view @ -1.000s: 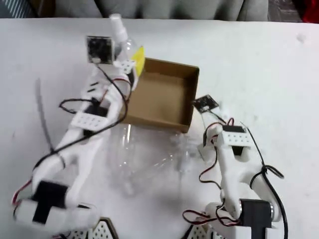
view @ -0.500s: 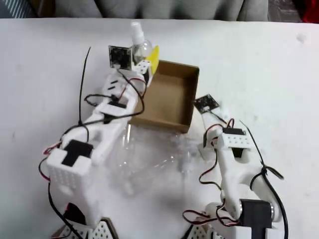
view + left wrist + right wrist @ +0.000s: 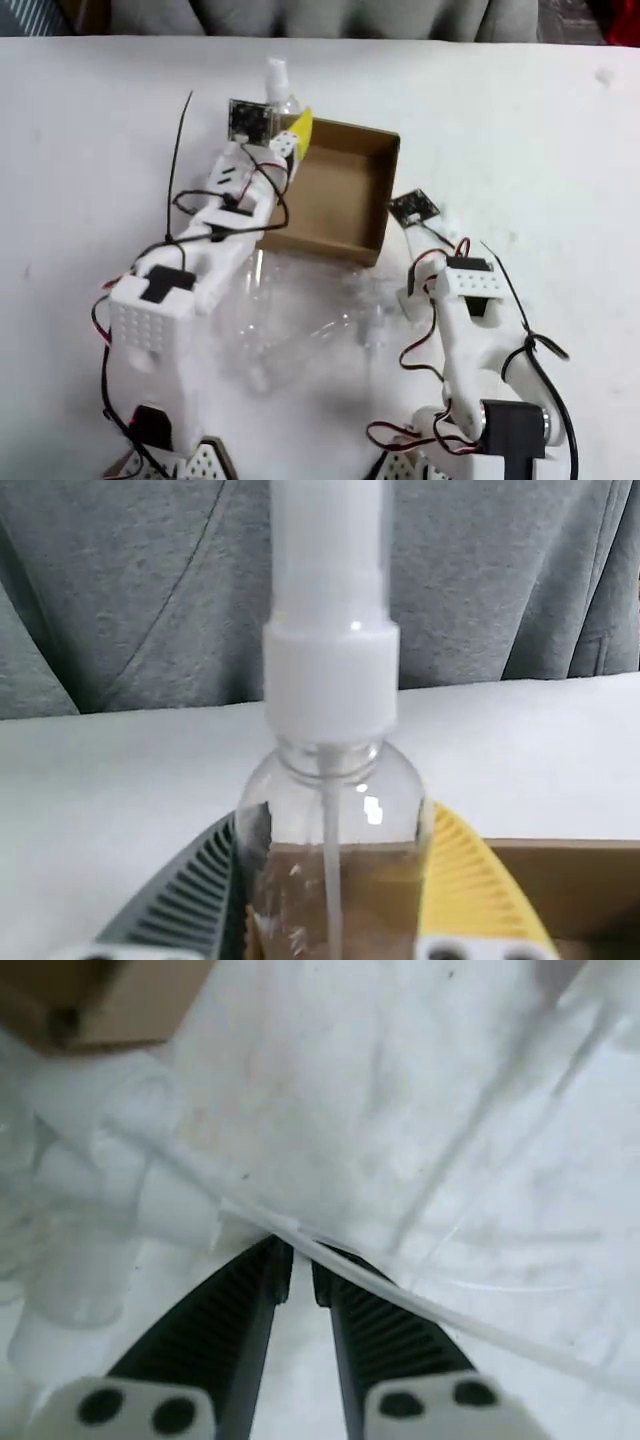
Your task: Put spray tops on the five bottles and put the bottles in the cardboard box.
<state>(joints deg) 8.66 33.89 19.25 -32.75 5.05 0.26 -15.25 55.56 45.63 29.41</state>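
On the white surface (image 3: 540, 130), just beyond the right fingers (image 3: 250, 1310) and beside the left fingers (image 3: 470, 880): an open cardboard box (image 3: 330, 195). Close beside the right fingers: loose spray tops (image 3: 290, 320), lying in a heap. Clamped upright between the left fingers, at the box's far corner: a capped bottle (image 3: 330, 820), white spray top (image 3: 330, 670) on. Right fingers nearly closed, thin tube (image 3: 480, 1325) across the tips; pinched or not, cannot tell.

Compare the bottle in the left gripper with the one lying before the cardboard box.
The held bottle stands upright with a spray top on; the table bottle lies on its side. The held bottle is clamped in the left gripper; the table bottle lies free. Both are clear plastic.
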